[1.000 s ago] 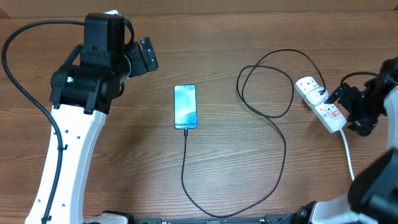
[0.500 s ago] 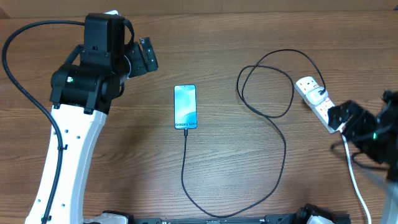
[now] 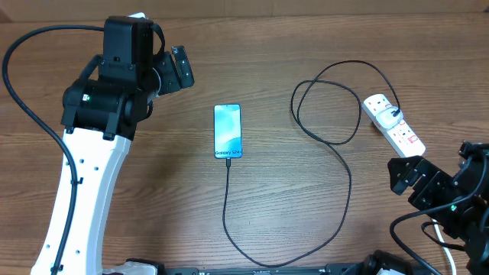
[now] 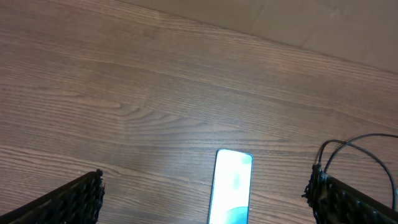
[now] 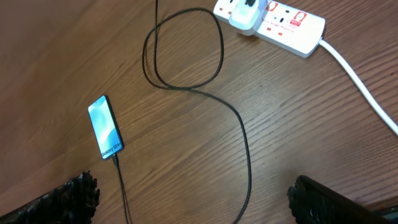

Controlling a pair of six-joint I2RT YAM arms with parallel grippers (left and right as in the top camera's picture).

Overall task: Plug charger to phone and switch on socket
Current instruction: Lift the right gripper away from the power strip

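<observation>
The phone point(image 3: 227, 131) lies flat mid-table, screen lit blue; it also shows in the left wrist view point(image 4: 231, 186) and the right wrist view point(image 5: 104, 127). The black charger cable point(image 3: 348, 164) runs from the phone's near end, where its tip point(image 3: 228, 159) meets the phone, loops right point(image 5: 239, 134) and ends at a white plug point(image 5: 245, 15) seated in the socket point(image 3: 393, 126) point(image 5: 280, 22). My left gripper point(image 3: 179, 69) point(image 4: 205, 199) hangs open above the table, left of the phone. My right gripper point(image 3: 410, 176) point(image 5: 193, 199) is open, nearer than the socket, holding nothing.
The socket's thick white cord point(image 5: 360, 81) runs toward the front right under my right arm. The cable's big loop point(image 3: 325, 103) lies between phone and socket. The left arm's black hose point(image 3: 23, 99) arcs along the left edge.
My right gripper has drawn back from the socket toward the front right of the table. The left arm, phone and cable have not moved.
</observation>
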